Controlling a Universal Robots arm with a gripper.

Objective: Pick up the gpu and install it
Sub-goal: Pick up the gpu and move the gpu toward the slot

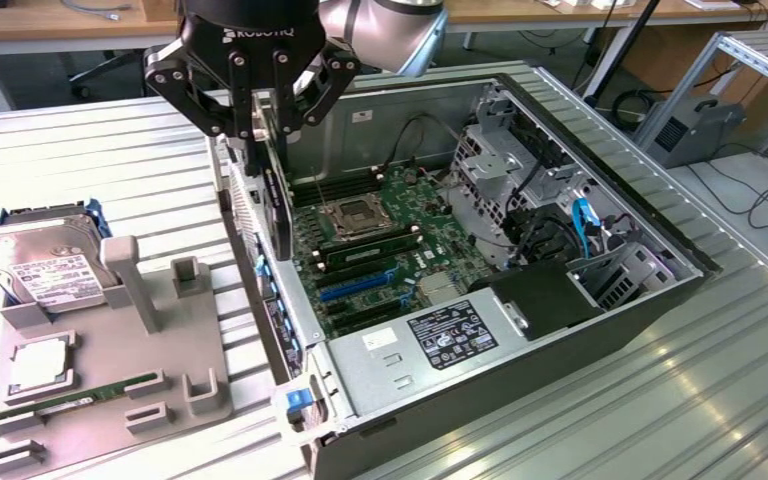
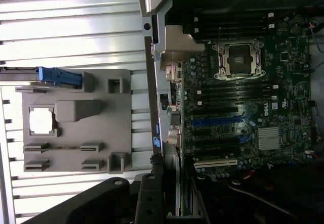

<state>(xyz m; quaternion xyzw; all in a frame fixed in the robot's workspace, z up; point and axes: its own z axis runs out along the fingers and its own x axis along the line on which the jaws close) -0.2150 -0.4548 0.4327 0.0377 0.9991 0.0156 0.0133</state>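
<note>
**The gpu on edge above the case's rear wall, clamped in my gripper**

The gpu (image 1: 275, 200) hangs edge-on from my gripper (image 1: 272, 125), its long side running downward. My fingers (image 1: 231, 115) are pressed against its two faces near the upper end. Its lower end hangs above the rim of the open case (image 1: 491, 400), on the exterior view's left side, over the rear wall. It is not seated in any slot.

Inside the case the motherboard (image 1: 384, 240) lies flat and uncovered. The blue slots (image 2: 217, 120) sit just inward of the rear wall, and nothing stands on them. The CPU socket (image 1: 355, 215) is beside them, farther up the board. On the exterior view's right, the drive cage (image 1: 498, 165) and its cables crowd that edge of the board (the tight side). The power supply (image 1: 424, 335) closes off the near end. That leaves open room above the board between the rear wall and the cage.

Outside the case, on the exterior view's left, the grey fixture tray (image 1: 157, 350) lies well apart from the card. It carries a hard drive (image 1: 44, 265) and a RAM stick (image 1: 77, 400). A strip of bare ribbed table (image 1: 117, 160) separates the tray from the case wall.
</note>
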